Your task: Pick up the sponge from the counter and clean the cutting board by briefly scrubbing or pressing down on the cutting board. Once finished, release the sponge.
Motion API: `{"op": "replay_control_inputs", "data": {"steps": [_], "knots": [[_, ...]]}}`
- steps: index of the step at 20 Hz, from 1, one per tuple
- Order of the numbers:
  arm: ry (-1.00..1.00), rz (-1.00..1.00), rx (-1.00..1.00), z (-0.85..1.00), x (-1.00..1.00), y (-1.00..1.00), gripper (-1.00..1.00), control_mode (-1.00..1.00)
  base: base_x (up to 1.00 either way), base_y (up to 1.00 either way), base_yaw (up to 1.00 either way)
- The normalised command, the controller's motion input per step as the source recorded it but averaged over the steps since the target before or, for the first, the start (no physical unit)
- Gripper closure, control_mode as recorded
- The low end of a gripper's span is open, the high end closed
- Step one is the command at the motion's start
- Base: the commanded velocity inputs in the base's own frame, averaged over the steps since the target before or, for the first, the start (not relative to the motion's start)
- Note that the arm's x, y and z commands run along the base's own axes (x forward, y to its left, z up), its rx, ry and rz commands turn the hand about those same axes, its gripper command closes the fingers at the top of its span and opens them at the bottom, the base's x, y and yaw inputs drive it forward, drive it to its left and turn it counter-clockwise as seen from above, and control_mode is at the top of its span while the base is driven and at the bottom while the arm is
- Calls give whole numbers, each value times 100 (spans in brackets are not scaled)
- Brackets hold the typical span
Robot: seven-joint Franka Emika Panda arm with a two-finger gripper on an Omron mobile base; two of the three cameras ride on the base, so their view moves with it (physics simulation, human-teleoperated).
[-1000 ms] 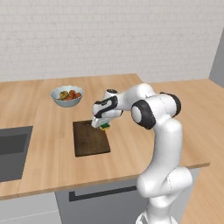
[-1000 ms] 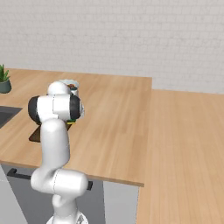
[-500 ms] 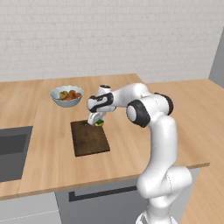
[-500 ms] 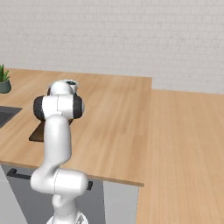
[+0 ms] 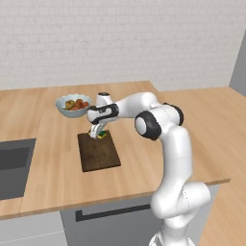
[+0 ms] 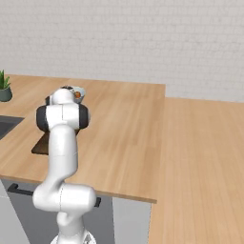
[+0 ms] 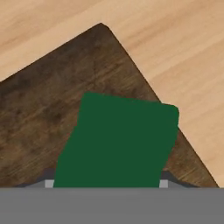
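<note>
The small green-topped, yellow-based sponge (image 5: 102, 134), pinched by the pincer (image 5: 98, 132), is held at the dark brown wooden cutting board (image 5: 98, 151); pressing down is judged to be required next.

There was one sponge (image 5: 102, 134), green over yellow, and one dark cutting board (image 5: 99, 153). One bowl (image 5: 72, 106) stood on the worktop (image 5: 53, 178), holding several pieces of fruit too small to count. One sink basin (image 5: 13, 166) was set into it. One potted plant (image 6: 4, 86) showed. One arm carried one hand (image 5: 96, 131).
</note>
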Motion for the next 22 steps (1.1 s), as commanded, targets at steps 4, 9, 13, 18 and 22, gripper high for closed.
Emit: {"op": "replay_control_inputs", "data": {"steps": [4, 9, 13, 18, 22], "knots": [[-5, 17, -1, 0, -19, 19, 100, -100, 0, 0, 0], [-1, 12, 1, -2, -30, 2, 100, -100, 0, 0, 0], [2, 6, 10, -14, -56, 0, 100, -100, 0, 0, 0], [2, 7, 13, -12, -61, 0, 100, -100, 0, 0, 0], [2, 8, 14, -14, -58, 0, 100, -100, 0, 0, 0]]}}
